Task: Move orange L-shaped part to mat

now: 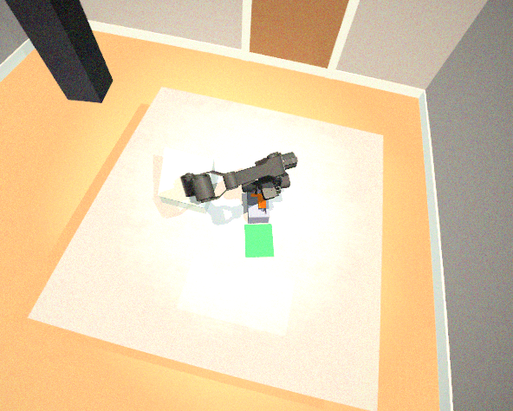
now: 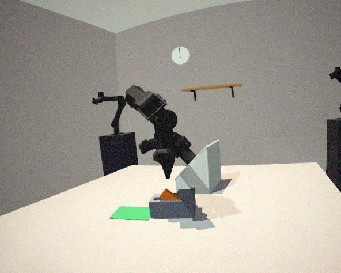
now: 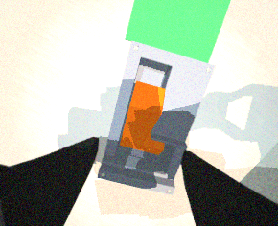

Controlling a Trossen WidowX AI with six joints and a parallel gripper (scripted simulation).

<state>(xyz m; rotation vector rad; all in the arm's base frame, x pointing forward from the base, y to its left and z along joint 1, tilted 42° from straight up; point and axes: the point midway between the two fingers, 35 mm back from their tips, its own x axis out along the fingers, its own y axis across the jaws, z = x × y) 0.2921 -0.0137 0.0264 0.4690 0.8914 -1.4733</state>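
Orange L-shaped part point(image 3: 143, 117) sits tipped in the grey tray point(image 2: 168, 208), straight below the jaws point(image 2: 167, 173): in the exterior view one end pokes up above the tray rim, while the foot of the L stays down in the pocket. The jaws hang in the air over it, pointing down, spread a little past halfway with nothing between them. From the wrist view the two dark fingers frame the tray's near end, one on either side, clear of it. Beyond the tray, on the far side from the jaws, the green mat point(image 3: 176, 23) lies flat on the table point(image 2: 267, 223), touching the tray's edge. A pale grey wedge block point(image 2: 201, 169) stands behind the jaws.
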